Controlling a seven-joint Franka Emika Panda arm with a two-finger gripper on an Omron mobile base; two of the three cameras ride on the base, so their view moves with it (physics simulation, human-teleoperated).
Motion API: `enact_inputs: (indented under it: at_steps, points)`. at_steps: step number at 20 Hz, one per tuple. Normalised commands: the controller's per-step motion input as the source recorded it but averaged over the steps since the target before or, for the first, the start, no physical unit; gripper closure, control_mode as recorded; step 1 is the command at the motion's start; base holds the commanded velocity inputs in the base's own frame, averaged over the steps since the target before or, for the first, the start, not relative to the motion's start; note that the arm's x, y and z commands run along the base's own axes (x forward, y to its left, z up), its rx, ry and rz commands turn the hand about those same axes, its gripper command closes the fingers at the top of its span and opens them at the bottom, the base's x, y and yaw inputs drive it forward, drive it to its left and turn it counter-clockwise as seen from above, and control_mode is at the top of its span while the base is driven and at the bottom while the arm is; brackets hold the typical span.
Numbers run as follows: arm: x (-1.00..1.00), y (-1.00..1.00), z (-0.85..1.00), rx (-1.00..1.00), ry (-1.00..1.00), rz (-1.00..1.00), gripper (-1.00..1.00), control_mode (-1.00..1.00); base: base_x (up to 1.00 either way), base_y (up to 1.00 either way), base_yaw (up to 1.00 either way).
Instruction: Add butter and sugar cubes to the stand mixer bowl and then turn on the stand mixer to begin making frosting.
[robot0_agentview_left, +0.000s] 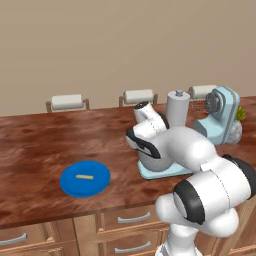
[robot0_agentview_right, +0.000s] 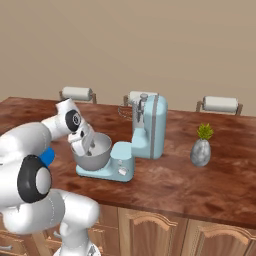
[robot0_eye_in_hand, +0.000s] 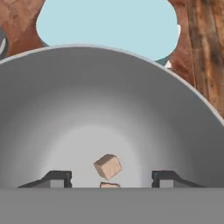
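Grey metal, shiny inside: the stand mixer bowl (robot0_eye_in_hand: 109, 109) sits on the flat base of the light-blue stand mixer (robot0_agentview_right: 147, 127), head tilted up and back, whisk raised clear of the bowl mouth. In the hand view two small pale cubes, the sugar cubes (robot0_eye_in_hand: 107, 166), are inside the bowl between the two dark fingertips (robot0_eye_in_hand: 54, 178), touching neither; whether they rest on the bowl floor I cannot tell. Jaws stand apart, gripping nothing.

Butter (robot0_agentview_left: 84, 176): thin pale-yellow stick lying flat in the middle of the blue plate (robot0_agentview_left: 70, 186), on the wooden counter (robot0_agentview_left: 35, 145) well left of the mixer, near the counter's front edge.

Arm pose: gripper (robot0_agentview_right: 89, 148) points down into the bowl mouth from the near-left side, wrist bent over the rim, elbow low over the counter's front edge.

Room: bare counter between plate and mixer. Tall grey cylinder (robot0_agentview_left: 178, 107) with a knob just behind the bowl. Small potted plant (robot0_agentview_right: 202, 145) right of the mixer, apart from it. Chair backs (robot0_agentview_left: 67, 102) line the far edge.
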Motion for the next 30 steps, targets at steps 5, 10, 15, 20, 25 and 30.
enact_inputs:
  at_steps: [5,10,15,20,25,30]
  points:
    - [-0.52,0.0,0.57,0.06,-0.22,0.0,-1.0,-1.0,0.0,0.0,0.0]
    - [-0.54,0.14,1.0,0.05,-0.28,0.0,-1.0,-1.0,0.0,0.0,0.0]
    - [-0.32,0.3,0.77,0.12,-0.09,0.03,-1.0,-1.0,0.0,0.0,0.0]
    - [-0.17,0.37,0.43,0.29,0.03,0.29,-1.0,-1.0,0.0,0.0,0.0]
    - [-0.19,0.6,0.25,0.26,0.06,0.37,-1.0,-1.0,0.0,0.0,0.0]
    - [-0.28,0.77,0.02,0.17,0.04,0.38,-1.0,-1.0,0.0,0.0,0.0]
